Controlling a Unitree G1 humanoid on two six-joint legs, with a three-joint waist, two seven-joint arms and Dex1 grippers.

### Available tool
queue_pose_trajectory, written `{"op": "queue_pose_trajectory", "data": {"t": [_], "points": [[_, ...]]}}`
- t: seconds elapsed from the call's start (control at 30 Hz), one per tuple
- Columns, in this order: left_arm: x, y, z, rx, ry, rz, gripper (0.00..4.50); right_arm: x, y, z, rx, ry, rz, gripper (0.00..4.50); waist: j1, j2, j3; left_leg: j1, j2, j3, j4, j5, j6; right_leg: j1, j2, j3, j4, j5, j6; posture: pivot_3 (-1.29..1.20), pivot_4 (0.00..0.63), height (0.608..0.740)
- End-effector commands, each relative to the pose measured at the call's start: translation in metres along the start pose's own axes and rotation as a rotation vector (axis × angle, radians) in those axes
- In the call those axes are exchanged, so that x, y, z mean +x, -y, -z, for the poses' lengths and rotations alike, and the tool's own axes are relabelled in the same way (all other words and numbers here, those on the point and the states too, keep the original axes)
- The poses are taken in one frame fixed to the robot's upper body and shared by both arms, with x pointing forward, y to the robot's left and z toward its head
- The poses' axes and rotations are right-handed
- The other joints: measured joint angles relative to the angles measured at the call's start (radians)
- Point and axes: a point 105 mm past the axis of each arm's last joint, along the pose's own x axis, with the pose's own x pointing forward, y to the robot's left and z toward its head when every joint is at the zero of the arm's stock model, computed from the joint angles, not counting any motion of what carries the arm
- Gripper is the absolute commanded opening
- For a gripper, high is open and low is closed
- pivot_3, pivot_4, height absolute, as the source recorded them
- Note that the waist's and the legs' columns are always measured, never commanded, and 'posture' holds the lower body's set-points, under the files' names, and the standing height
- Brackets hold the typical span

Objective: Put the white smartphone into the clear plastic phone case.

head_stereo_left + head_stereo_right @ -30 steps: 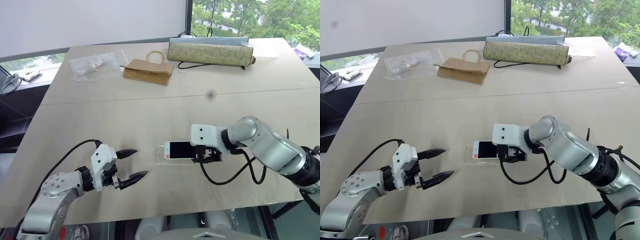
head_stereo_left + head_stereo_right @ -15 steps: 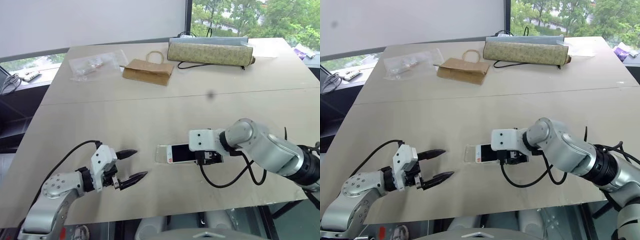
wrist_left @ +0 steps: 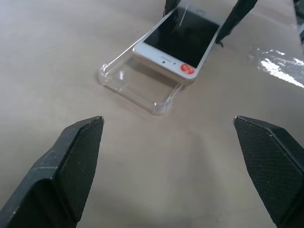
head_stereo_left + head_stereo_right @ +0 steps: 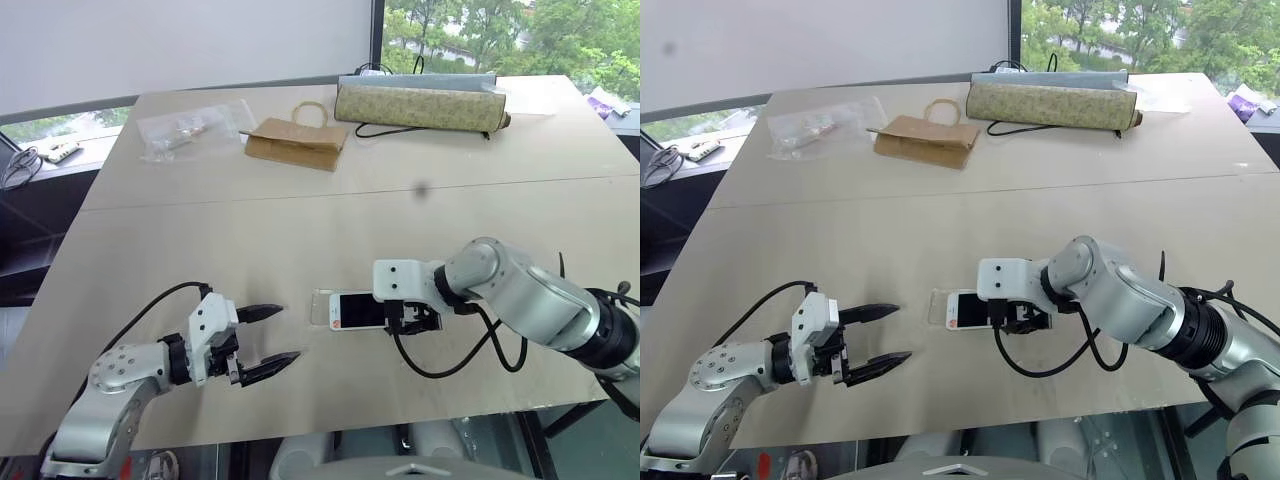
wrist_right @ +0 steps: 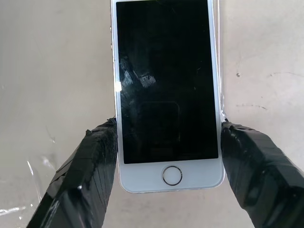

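Note:
The white smartphone, black screen up, is tilted over the clear plastic phone case lying flat on the table. Its red-marked end rests over the case's far part, while the case's near half stays uncovered. My right gripper is shut on the phone's two long edges near the home button, and it also appears in the head view. My left gripper hovers open just left of the case, its fingertips spread wide and holding nothing.
At the table's far side lie a crinkled clear plastic bag, a brown paper bag and a long patterned roll with a black cable. The table's front edge runs close below both grippers.
The right gripper has tipped the phone slightly lower over the case. The left gripper has turned a little and stays open.

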Motion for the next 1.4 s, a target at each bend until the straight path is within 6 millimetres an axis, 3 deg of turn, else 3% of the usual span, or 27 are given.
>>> {"op": "queue_pose_trajectory", "data": {"t": [0.03,0.6,0.67,0.73,1.0,1.23,1.3,1.4], "points": [[-0.009,-0.002,-0.011,0.032,0.025,0.001,4.5,-0.008,0.008,-0.007,0.019,0.042,0.046,2.96,0.0,0.0,0.0,0.0,0.0,0.0,0.0,0.0,0.0,0.0,0.0,0.0,0.0,0.0,0.0,0.0,0.15,0.74],[-0.028,-0.006,-0.024,0.074,0.057,0.002,4.5,-0.005,0.006,-0.002,0.036,0.037,0.031,2.96,-0.001,0.0,0.0,0.0,0.0,0.0,0.0,0.0,0.0,-0.001,0.0,0.0,0.0,0.0,0.0,0.0,0.15,0.74],[-0.029,-0.006,-0.023,0.071,0.053,-0.001,4.5,-0.004,0.006,-0.002,0.033,0.036,0.028,3.92,-0.001,0.0,0.0,0.0,0.0,0.0,0.0,0.0,0.0,-0.001,0.0,0.0,0.0,0.0,0.0,0.0,0.15,0.74],[-0.03,-0.006,-0.02,0.064,0.044,-0.009,4.5,-0.004,0.006,-0.002,0.029,0.036,0.025,4.42,-0.001,0.0,0.0,0.0,0.0,0.0,0.0,0.0,0.0,-0.001,0.0,0.0,0.0,0.0,0.0,0.0,0.15,0.74],[-0.028,-0.005,-0.011,0.053,0.013,-0.019,4.5,-0.012,0.008,-0.008,0.036,0.076,0.034,4.42,-0.001,0.0,0.0,0.0,0.0,0.0,0.0,0.0,0.0,0.0,0.0,0.0,0.0,0.0,0.0,0.0,0.15,0.74],[-0.009,-0.007,-0.01,0.043,0.033,-0.036,4.5,-0.039,0.006,-0.019,0.117,0.247,0.044,4.42,0.002,0.0,0.0,-0.001,0.0,0.0,0.0,0.0,0.0,0.0,0.0,0.0,0.0,0.0,0.0,0.0,0.15,0.74],[-0.004,-0.006,-0.009,0.038,0.038,-0.037,4.5,-0.043,0.007,-0.021,0.168,0.296,0.049,3.9,-0.001,0.0,0.0,-0.001,0.0,0.0,0.0,0.0,0.0,0.0,0.0,0.0,0.0,0.0,0.0,0.0,0.15,0.74],[0.004,-0.006,-0.007,0.031,0.047,-0.041,4.5,-0.047,0.004,-0.023,0.202,0.357,0.044,2.72,0.0,0.0,0.0,0.0,0.0,0.0,0.0,0.0,0.0,0.0,0.0,0.0,0.001,0.0,0.0,0.0,0.15,0.74]]}}
